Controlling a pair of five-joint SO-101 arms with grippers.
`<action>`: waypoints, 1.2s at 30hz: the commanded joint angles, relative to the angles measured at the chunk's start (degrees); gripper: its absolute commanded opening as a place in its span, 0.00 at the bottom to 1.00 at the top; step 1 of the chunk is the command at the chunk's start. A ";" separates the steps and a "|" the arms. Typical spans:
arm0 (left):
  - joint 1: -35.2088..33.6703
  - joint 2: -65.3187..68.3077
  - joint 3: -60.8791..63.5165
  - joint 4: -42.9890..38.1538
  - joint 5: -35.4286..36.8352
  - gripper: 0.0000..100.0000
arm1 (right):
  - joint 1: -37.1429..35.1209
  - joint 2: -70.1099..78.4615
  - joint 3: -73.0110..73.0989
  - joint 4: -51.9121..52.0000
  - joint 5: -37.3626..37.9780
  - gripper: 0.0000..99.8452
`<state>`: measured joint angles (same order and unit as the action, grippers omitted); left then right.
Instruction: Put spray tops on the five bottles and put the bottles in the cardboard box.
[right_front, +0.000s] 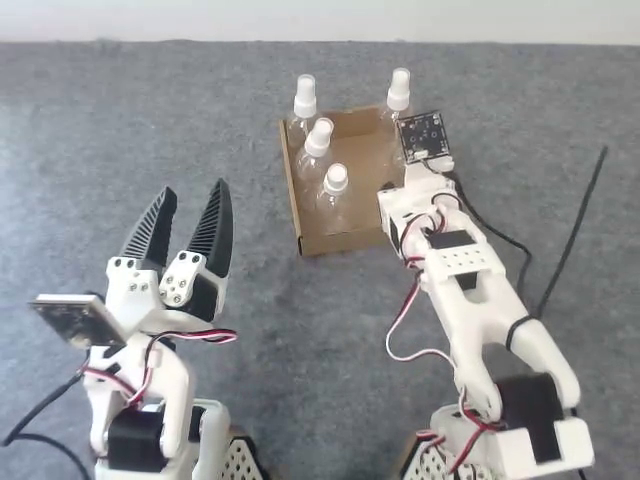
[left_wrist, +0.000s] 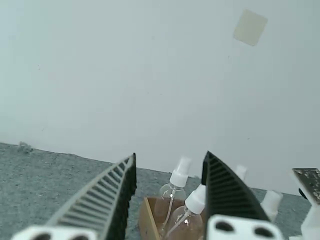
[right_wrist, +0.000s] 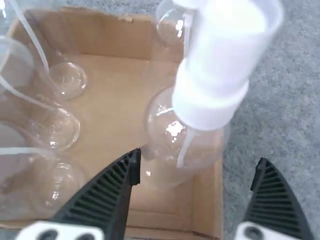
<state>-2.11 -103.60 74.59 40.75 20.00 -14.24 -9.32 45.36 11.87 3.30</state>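
Since the right gripper (right_wrist: 197, 157) hangs wide open, its jaws either side of the last bottle (right_wrist: 165, 125) without clamping it, you appear to be at the release. Lift straight up so neither finger snags the spray top (right_wrist: 220, 65) or knocks a neighbour. That bottle stands in the cardboard box (right_front: 292, 190), by its right wall toward the near corner. Count five capped bottles in one box: this one, the far-left bottle (right_front: 305, 97), far-right bottle (right_front: 399, 90), middle bottle (right_front: 318, 140) and near bottle (right_front: 336, 180). The left gripper (right_front: 195, 190), open and empty, is raised over the table's (right_front: 100, 120) near left part.
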 joint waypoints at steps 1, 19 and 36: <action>-0.44 -0.88 -0.75 -1.67 0.18 0.20 | -1.45 -5.41 -0.09 0.48 0.00 0.31; -0.44 -0.88 -0.75 -1.67 0.18 0.20 | -1.98 -14.99 6.15 1.45 3.52 0.31; -0.44 -0.88 -0.48 -1.67 0.18 0.20 | -1.98 -29.67 6.42 16.84 3.52 0.14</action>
<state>-2.11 -103.60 74.59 40.75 20.00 -15.56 -34.81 52.31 27.34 5.76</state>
